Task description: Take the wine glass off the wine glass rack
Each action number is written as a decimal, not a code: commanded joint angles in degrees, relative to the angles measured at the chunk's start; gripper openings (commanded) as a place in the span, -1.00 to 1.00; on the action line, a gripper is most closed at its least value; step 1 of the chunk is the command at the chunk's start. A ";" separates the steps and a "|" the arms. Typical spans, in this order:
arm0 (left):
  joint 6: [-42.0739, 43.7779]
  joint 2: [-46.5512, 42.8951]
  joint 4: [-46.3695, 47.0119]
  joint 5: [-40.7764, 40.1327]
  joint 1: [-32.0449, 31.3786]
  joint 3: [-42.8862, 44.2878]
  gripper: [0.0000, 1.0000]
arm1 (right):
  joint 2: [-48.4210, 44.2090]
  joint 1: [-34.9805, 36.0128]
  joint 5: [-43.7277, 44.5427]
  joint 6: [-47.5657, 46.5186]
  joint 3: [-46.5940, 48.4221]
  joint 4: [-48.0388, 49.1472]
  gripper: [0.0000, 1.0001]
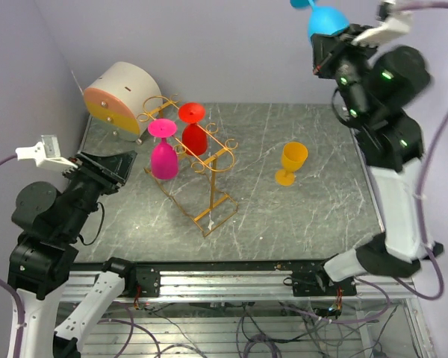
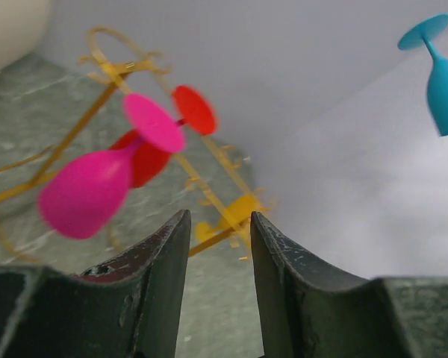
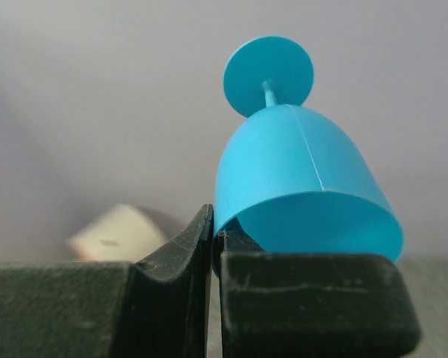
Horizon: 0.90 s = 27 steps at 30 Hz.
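The right gripper [image 3: 211, 224] is pinching the rim of a blue wine glass [image 3: 299, 179], its fingers pressed together on the thin wall of the bowl. The glass is being held upside down, foot uppermost. In the top external view the right arm is reaching high above the far right corner of the tabletop [image 1: 321, 201], so the blue glass is hanging in the air, well apart from the wine glass rack [image 1: 209, 195].

The rack is standing left of centre on the dark marbled tabletop. A pink wine glass [image 1: 163, 158] and a red wine glass [image 1: 196, 139] are hanging from its top rails, bowls down and side by side. A yellow wine glass [image 1: 291, 162] is standing upright on the tabletop to the right of the rack, apart from it.

The left gripper [image 2: 218, 220] is hovering high at the left edge, fingers spread with nothing between them, pointing toward the rack and the pink glass. A cream-and-orange drum [image 1: 123, 93] is sitting at the far left corner, just behind the rack's curled loops.
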 commanded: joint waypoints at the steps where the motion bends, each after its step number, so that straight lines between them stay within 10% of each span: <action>1: 9.29 1.08 -9.78 -7.50 -0.14 -2.55 -0.04 | 11.88 -9.81 20.20 -1.43 5.67 -22.45 -1.00; 11: 14.18 0.01 -10.86 -12.87 -0.14 -11.47 -0.08 | 12.88 -41.70 -10.78 5.89 -13.60 -28.21 -1.00; 27: 14.98 -4.25 -8.19 -13.00 -0.14 -21.63 -0.03 | 11.68 -39.04 -11.64 3.08 -33.55 -26.14 -1.00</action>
